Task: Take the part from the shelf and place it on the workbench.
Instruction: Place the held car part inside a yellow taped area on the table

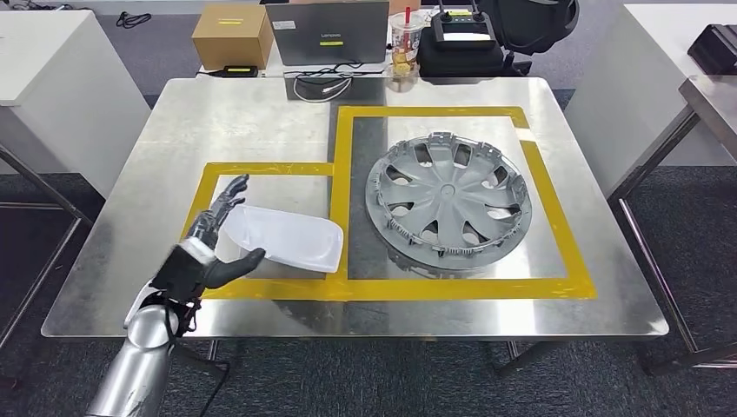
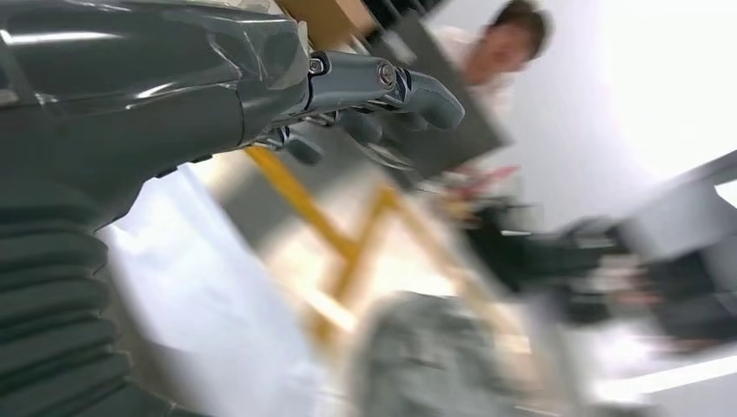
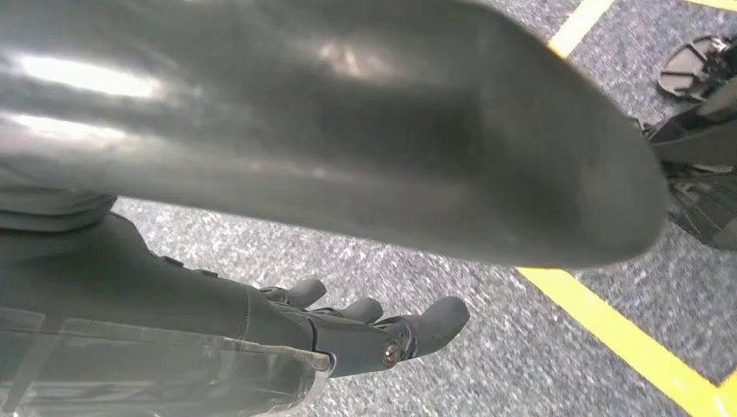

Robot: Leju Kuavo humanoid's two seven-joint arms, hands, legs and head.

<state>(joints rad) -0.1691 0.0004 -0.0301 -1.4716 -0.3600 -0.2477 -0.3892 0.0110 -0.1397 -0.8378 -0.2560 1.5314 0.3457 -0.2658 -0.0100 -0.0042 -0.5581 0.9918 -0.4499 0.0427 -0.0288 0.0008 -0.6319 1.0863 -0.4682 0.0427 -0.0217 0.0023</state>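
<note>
Workbench (image 1: 261, 113): big steel top w/ yellow tape (image 1: 430, 111) marking two boxes. Right box holds a grey wheel cover (image 1: 449, 201), lying flat, well inside the tape. Far edge has a laptop (image 1: 327, 33), cardboard box (image 1: 233, 35), drink cup (image 1: 406, 39) and a black controller (image 1: 463, 31).

The part (image 1: 282, 236) is a white, curved plastic shell w/ rounded corners. It's in the left, smaller tape box, right end partly over the tape divider, left end at my left hand (image 1: 211, 248). Can't tell if it's fully resting on the steel or a bit lifted at the hand end.

Left hand: fingers spread wide, thumb under/at the near edge of the part, long fingers reaching past its far-left corner. Looks like a loose cradle, not a firm hold; I read it as letting go. Left wrist view is blurred.

Right hand (image 3: 348, 330): hangs over grey floor, fingers loosely curled in, nothing in it.

Handling guess: part looks light, thin, prob. stiff-ish but flexy, smooth so slippery on steel. Best taken at a long edge, thumb under, fingers on top.
</note>
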